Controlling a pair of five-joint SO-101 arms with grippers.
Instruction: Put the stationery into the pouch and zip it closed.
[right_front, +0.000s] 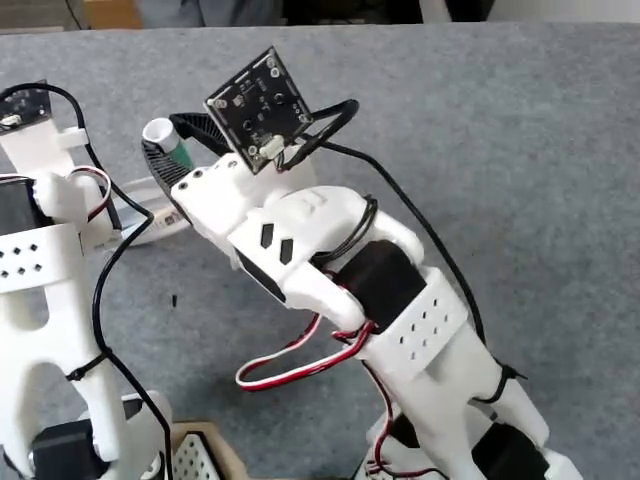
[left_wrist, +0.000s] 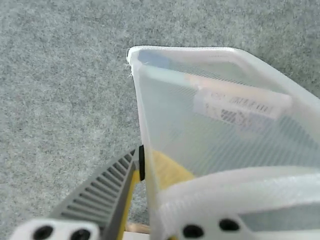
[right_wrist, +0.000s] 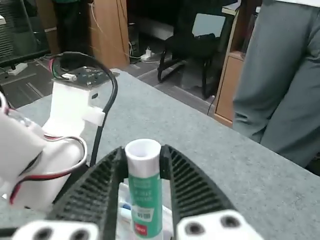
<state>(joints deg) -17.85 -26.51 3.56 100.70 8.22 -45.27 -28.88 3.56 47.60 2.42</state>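
Right hand (right_wrist: 143, 150) grips the glue stick (right_wrist: 145, 185) lengthwise just above the pouch (left_wrist: 200, 135).

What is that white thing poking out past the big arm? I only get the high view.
Observer: The right wrist view shows a white tube with a green label, clamped in the right tool.
Operator: And where is the pouch?
Observer: In the left wrist view, the left tool pinches the edge of a translucent pouch.
Operator: Is anything inside it?
Observer: Yes, a pale labelled item shows through its wall.
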